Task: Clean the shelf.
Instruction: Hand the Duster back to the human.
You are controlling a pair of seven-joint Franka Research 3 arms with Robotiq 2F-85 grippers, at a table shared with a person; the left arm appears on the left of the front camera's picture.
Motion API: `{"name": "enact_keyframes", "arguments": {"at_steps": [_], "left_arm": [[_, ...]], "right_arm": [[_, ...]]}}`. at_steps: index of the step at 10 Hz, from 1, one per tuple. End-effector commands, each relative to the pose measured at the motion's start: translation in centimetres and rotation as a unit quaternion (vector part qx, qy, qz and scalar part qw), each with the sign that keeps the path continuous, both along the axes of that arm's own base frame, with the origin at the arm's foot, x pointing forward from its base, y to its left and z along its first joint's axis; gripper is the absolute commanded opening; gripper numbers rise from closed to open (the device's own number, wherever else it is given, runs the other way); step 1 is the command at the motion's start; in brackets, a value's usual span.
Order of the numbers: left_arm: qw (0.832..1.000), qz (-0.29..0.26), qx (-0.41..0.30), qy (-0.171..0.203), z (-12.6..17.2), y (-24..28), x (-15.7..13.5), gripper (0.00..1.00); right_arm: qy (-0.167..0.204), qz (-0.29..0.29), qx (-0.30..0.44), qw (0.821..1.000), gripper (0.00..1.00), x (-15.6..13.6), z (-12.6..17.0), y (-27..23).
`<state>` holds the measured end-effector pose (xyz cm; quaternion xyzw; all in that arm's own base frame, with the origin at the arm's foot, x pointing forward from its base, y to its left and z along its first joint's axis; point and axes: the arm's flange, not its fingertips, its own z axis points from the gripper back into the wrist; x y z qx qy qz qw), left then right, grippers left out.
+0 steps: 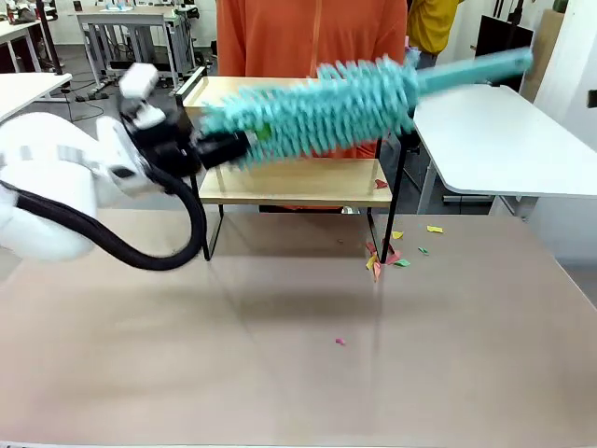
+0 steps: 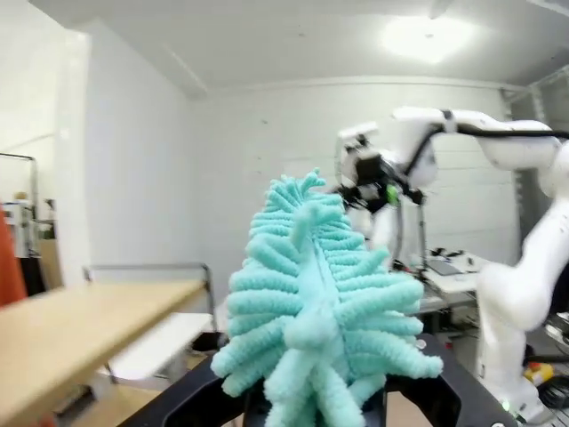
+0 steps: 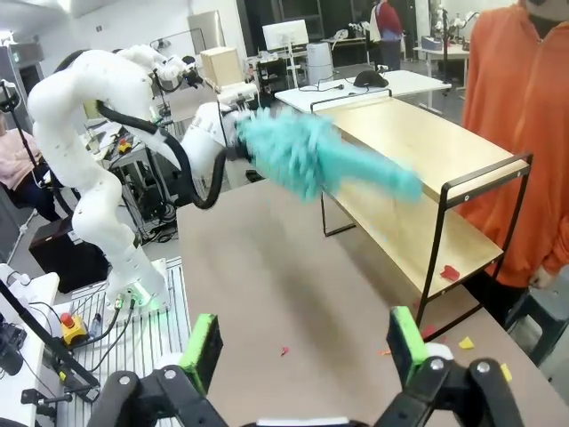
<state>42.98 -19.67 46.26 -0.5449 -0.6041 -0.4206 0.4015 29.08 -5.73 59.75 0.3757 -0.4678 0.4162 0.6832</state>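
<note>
Paper scraps [image 1: 384, 254] swept onto table centre-right, one red bit [image 1: 380, 184] left on lower shelf [image 1: 280, 182] at right end — partway done; left gripper [image 1: 207, 149] clamped on teal duster [image 1: 317, 107] mid-left, right gripper [image 3: 302, 342] wide open, empty.

Setting: we record a robotics lab. Evidence we see: a white robot arm [image 3: 98, 133] bolted to a base beside the brown worktable [image 1: 280, 373]; an emergency-stop button [image 3: 67, 322] with cabling on the floor; rows of white tables [image 1: 504, 140]; a desktop monitor [image 3: 284, 36] beyond; plain white walls.
</note>
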Motion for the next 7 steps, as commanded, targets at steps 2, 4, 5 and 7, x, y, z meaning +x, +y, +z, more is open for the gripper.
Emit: {"name": "enact_keyframes", "arguments": {"at_steps": [2, 4, 5, 7], "left_arm": [[0.986, 0.163, 0.002, 0.011, 6.2, 4.7, -2.8, 0.17], [0.954, 0.299, 0.0, -0.017, 8.9, 9.1, -5.1, 0.17], [0.938, 0.346, -0.014, -0.025, 10.0, 11.1, -6.5, 0.17], [0.901, 0.432, -0.036, -0.031, 10.7, 14.7, -8.4, 0.17]], "right_arm": [[-0.016, 0.006, 0.006, 1.0, 1.0, 0.4, 0.2, 0.0], [-0.016, 0.006, 0.006, 1.0, 1.0, 0.4, 0.2, 0.0], [-0.016, 0.006, 0.006, 1.0, 1.0, 0.4, 0.2, 0.0], [-0.016, 0.006, 0.006, 1.0, 1.0, 0.4, 0.2, 0.0]]}}
